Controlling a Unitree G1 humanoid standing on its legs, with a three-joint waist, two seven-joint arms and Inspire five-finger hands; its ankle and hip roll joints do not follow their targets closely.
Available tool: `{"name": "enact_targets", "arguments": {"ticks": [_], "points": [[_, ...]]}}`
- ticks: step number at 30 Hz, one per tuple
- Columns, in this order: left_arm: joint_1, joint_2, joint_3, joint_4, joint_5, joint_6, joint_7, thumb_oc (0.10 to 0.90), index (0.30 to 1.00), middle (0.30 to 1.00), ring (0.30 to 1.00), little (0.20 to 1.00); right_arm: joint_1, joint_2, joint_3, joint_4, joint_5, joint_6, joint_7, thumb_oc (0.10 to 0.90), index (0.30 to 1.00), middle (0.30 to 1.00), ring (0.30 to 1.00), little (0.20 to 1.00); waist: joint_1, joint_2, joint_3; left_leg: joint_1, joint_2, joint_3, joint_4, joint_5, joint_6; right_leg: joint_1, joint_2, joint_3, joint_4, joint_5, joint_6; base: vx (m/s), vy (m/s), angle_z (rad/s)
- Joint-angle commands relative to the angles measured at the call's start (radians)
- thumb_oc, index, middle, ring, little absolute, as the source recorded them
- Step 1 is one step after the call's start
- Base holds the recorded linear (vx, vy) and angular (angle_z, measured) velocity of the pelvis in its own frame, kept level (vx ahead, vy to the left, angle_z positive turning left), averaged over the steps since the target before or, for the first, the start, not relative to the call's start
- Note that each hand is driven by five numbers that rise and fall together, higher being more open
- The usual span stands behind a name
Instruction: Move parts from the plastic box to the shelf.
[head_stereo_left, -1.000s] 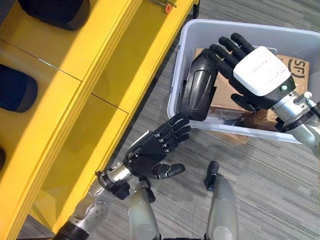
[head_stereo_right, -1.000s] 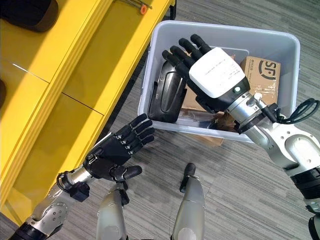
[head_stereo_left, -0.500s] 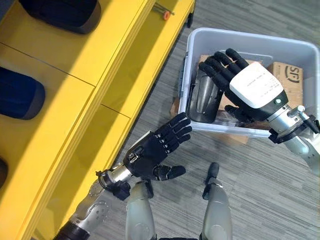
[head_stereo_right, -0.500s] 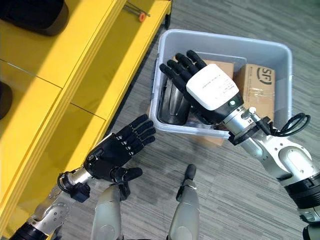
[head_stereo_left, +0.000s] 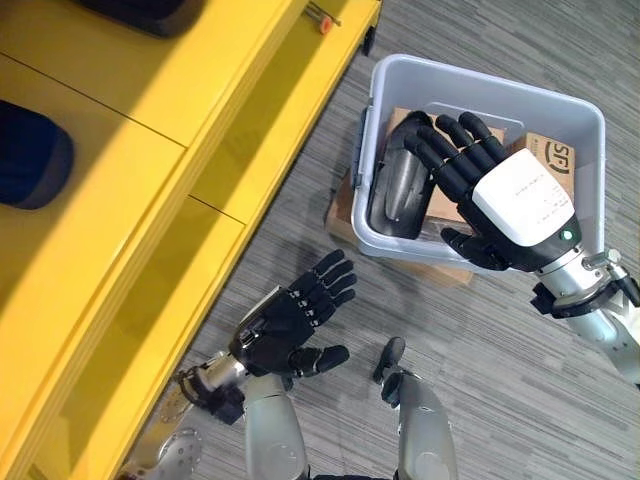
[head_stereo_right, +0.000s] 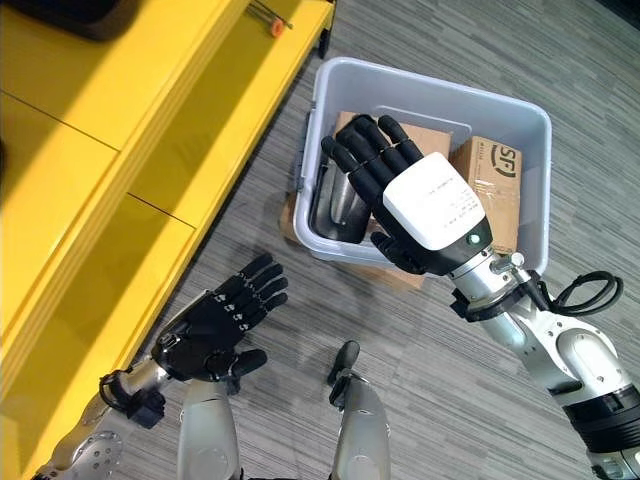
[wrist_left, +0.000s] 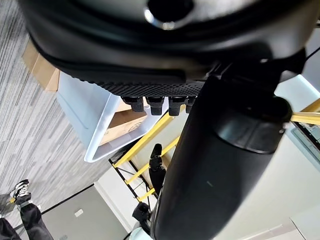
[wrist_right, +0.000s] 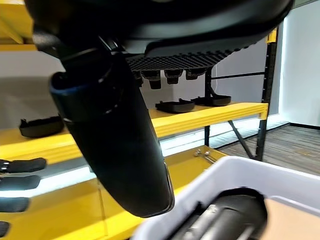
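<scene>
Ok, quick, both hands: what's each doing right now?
Left hand: open, holding nothing, above the floor.
Right hand: open, fingers spread over the dark part in the plastic box.

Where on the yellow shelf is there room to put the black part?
The yellow shelf has a wide bare stretch between the dark part at its left edge and the shelf's front edge. The plastic box is crowded: a black part, cardboard boxes and the right hand.

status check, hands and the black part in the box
Right hand open, above the plastic box, holding nothing. Black part lying inside the box beside cardboard boxes. Left hand open and idle by the yellow shelf. Nothing blocking.
</scene>
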Motion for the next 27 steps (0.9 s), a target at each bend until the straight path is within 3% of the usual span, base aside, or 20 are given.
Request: {"name": "enact_targets", "arguments": {"ticks": [1,4,5,9,12,18,23,27], "points": [[-0.046,0.031,-0.007,-0.132,-0.010,-0.089,-0.061,0.900,1.000,1.000,1.000,1.000,-0.200,-0.025,-0.030,-0.014,0.042,-0.001,-0.063,0.900,1.000,1.000,1.000,1.000,0.010,-0.009,-0.011,0.004,-0.057,-0.033,-0.015,-0.063,0.008,0.106,-0.118,0.049,0.032,-0.086,0.132,0.04,-0.120,-0.21],[-0.048,0.025,-0.013,-0.136,-0.028,-0.086,-0.043,0.900,1.000,1.000,1.000,1.000,-0.242,-0.044,-0.002,-0.003,0.043,0.002,-0.049,0.900,1.000,1.000,1.000,1.000,0.005,0.005,-0.011,0.001,-0.046,-0.041,-0.016,-0.055,-0.001,0.068,-0.116,0.056,0.087,-0.116,0.130,0.05,-0.074,-0.17],[-0.046,0.019,-0.014,-0.144,-0.026,-0.078,-0.055,0.900,1.000,1.000,1.000,1.000,-0.263,-0.056,0.004,0.001,0.032,-0.001,-0.043,0.900,1.000,1.000,1.000,1.000,-0.001,0.014,-0.011,-0.016,-0.042,-0.032,-0.033,-0.019,0.001,0.037,-0.118,0.048,0.095,-0.107,0.113,-0.01,-0.048,-0.09],[-0.037,0.016,-0.027,-0.152,-0.033,-0.080,-0.057,0.900,1.000,1.000,1.000,1.000,-0.303,-0.084,0.025,0.018,-0.019,-0.008,-0.030,0.900,1.000,1.000,1.000,1.000,-0.006,0.033,-0.011,-0.018,-0.037,-0.032,-0.062,0.005,-0.012,0.004,-0.124,0.053,0.116,-0.116,0.108,0.02,-0.041,-0.02],[-0.031,0.016,-0.030,-0.147,-0.049,-0.082,-0.077,0.900,1.000,1.000,1.000,1.000,-0.362,-0.113,0.066,0.054,-0.061,0.031,0.008,0.900,1.000,1.000,1.000,1.000,-0.008,0.050,-0.011,-0.022,-0.031,-0.032,-0.082,0.020,-0.020,-0.034,-0.135,0.055,0.159,-0.133,0.100,0.03,-0.030,0.05],[-0.016,0.018,-0.038,-0.149,-0.052,-0.078,-0.095,0.900,1.000,1.000,1.000,1.000,-0.407,-0.148,0.098,0.083,-0.071,0.040,-0.013,0.900,1.000,1.000,1.000,1.000,-0.012,0.058,-0.011,-0.040,-0.014,-0.039,-0.089,0.033,-0.027,-0.085,-0.145,0.057,0.209,-0.153,0.087,0.02,-0.068,0.06],[-0.029,0.017,-0.048,-0.166,-0.051,-0.067,-0.086,0.900,1.000,1.000,1.000,1.000,-0.463,-0.162,0.134,0.091,-0.191,-0.006,-0.033,0.900,1.000,1.000,1.000,1.000,-0.014,0.075,-0.011,-0.069,-0.007,-0.053,-0.109,0.052,-0.034,-0.143,-0.157,0.071,0.250,-0.166,0.086,0.00,-0.064,-0.02],[-0.024,0.027,-0.046,-0.163,-0.060,-0.055,-0.098,0.900,1.000,1.000,1.000,1.000,-0.507,-0.176,0.181,0.115,-0.237,0.006,-0.049,0.900,1.000,1.000,1.000,1.000,-0.008,0.081,-0.011,-0.082,-0.008,-0.066,-0.094,0.032,-0.044,-0.172,-0.168,0.083,0.303,-0.202,0.094,0.05,-0.070,0.03]]}}
